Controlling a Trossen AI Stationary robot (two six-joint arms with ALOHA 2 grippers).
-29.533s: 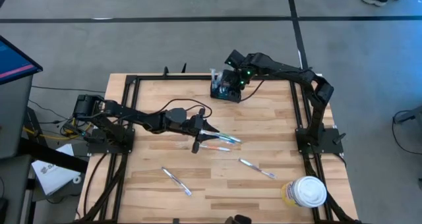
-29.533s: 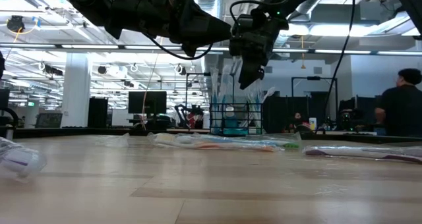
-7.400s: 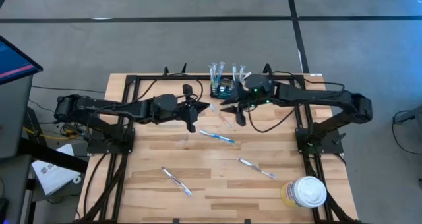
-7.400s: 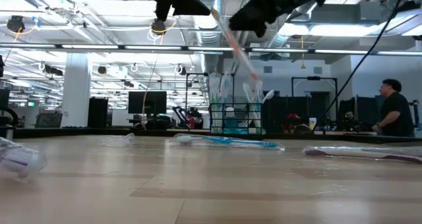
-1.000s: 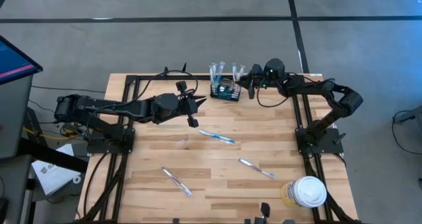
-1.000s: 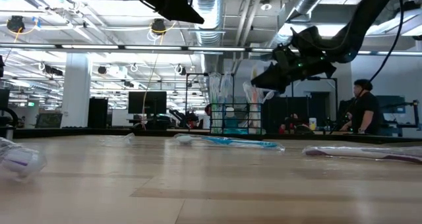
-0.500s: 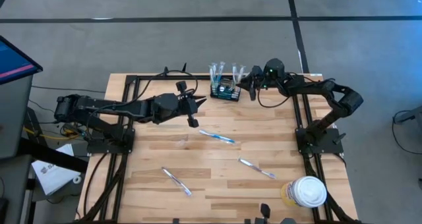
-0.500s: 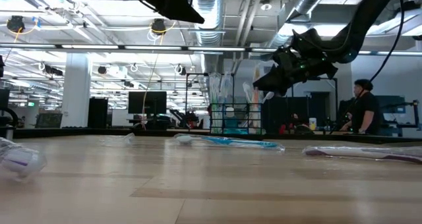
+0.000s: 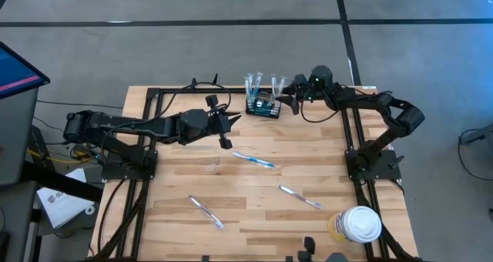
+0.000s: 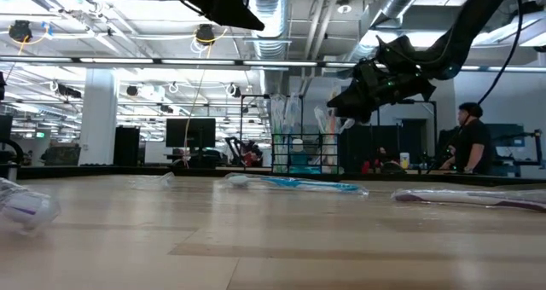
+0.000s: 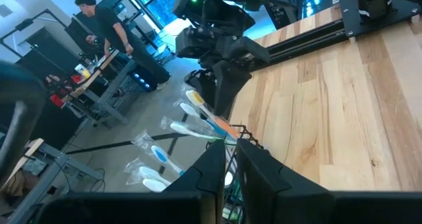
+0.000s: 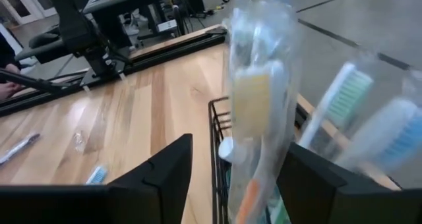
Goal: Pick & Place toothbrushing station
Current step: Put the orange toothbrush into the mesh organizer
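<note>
Toothbrushing station, a small black wire-mesh holder box [image 9: 263, 105], stands at the far edge of the wooden surface [image 9: 177, 193], holding upright wrapped toothbrushes. Your right gripper [image 9: 294, 100], fingers apart around one wrapped brush, sits just beside the box; the left gripper [image 9: 219, 122], fingers together, waits farther off. Three wrapped toothbrushes lie loose on the surface.

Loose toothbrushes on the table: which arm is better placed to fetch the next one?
Left. Its tool hovers well above the nearest toothbrush; the right tool is at the toothbrushing station.
</note>
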